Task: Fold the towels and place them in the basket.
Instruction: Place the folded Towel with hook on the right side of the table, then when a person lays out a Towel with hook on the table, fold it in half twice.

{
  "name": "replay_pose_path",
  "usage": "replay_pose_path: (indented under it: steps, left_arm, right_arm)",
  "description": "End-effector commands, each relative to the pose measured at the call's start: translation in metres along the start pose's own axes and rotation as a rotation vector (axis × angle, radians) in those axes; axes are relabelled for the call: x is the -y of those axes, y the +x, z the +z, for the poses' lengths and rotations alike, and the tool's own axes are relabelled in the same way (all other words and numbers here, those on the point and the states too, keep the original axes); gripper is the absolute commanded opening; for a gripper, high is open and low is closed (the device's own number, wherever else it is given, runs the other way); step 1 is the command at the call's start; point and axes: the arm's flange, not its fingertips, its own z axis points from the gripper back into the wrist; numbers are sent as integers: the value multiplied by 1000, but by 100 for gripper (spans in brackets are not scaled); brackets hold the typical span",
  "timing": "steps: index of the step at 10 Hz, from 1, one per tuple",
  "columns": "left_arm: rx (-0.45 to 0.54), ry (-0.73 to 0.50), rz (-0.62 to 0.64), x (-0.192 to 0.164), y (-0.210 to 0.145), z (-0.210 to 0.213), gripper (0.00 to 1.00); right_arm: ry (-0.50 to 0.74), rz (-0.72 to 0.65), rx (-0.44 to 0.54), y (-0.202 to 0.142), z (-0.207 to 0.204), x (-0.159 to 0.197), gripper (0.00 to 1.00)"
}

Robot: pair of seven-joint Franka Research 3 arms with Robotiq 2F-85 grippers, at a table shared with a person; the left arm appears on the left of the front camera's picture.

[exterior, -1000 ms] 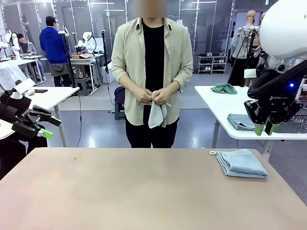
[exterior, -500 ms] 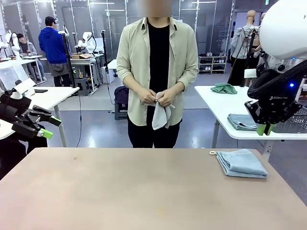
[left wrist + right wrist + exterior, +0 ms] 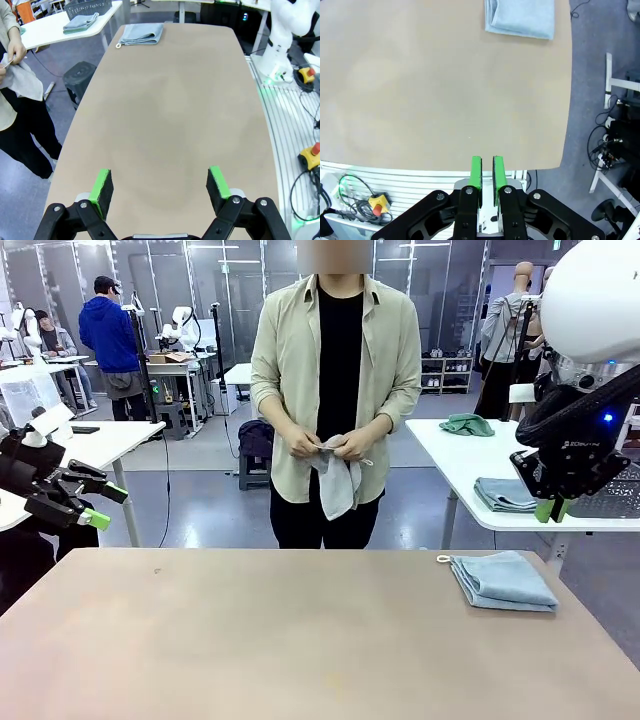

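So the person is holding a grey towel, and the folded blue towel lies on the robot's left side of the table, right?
Not quite: the folded blue towel lies on the robot's right side of the table, near the right claw, as the front view shows. The person does hold a grey towel.

**Front view:** fixed camera at the near edge of the table (image 3: 300, 640), level, facing the person (image 3: 338, 390) at the far side.

**Left wrist view:** high off the table's left end, looking right along its length over the left gripper (image 3: 160, 185).

**Right wrist view:** above the near right edge, looking steeply down past the right gripper (image 3: 487, 175).

All three share the table and the folded blue-grey towel (image 3: 503, 580) at its far right.
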Motion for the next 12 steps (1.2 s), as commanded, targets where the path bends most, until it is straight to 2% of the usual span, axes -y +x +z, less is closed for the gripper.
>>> replay_pose_path:
  steps: [1,10,11,12]
  left_arm:
    - [3,0,-13,0,0,1,95]
    - [3,0,-13,0,0,1,95]
    - [3,0,-13,0,0,1,95]
    - [3,0,-13,0,0,1,95]
  right_arm:
    - [-10,-24,0,0,0,-1,15]
    - [0,0,0,0,0,0,15]
    - [15,-1,18,-1,-2,-1,34]
    - [22,-5,18,-2,-1,-1,34]
